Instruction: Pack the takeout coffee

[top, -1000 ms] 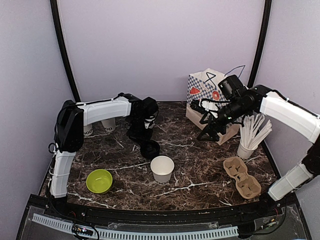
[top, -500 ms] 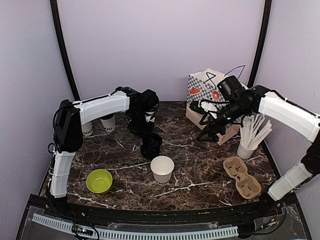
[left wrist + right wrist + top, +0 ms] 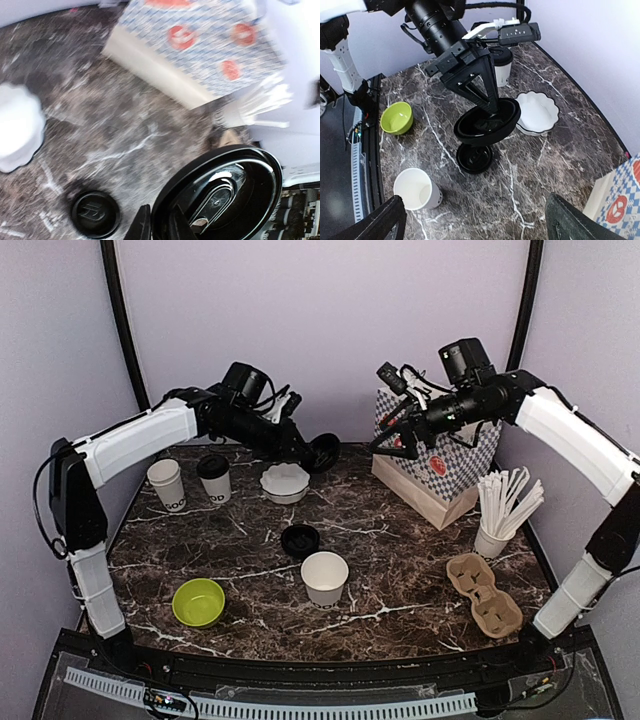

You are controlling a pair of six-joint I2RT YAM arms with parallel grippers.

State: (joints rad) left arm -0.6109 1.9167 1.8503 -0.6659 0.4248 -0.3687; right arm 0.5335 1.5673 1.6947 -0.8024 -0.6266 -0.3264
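Observation:
My left gripper [image 3: 318,453] is shut on the rim of a black lid [image 3: 220,195] and holds it tilted in the air above the back of the table. It shows in the right wrist view too [image 3: 487,121]. A second black lid [image 3: 300,540] lies on the table. An open white cup [image 3: 325,577] stands in front of it. A lidded white cup [image 3: 213,478] and an unlidded lettered cup [image 3: 167,485] stand at the back left. My right gripper [image 3: 383,412] is open and empty, raised in front of the patterned bag [image 3: 435,455].
A white scalloped bowl [image 3: 285,483] sits under the left arm. A green bowl [image 3: 198,601] is at the front left. A cardboard cup carrier [image 3: 484,594] lies at the front right, with a cup of straws [image 3: 500,510] behind it.
My left gripper has risen from the table with a black lid and swung back and to the right. My right gripper has lifted higher in front of the bag.

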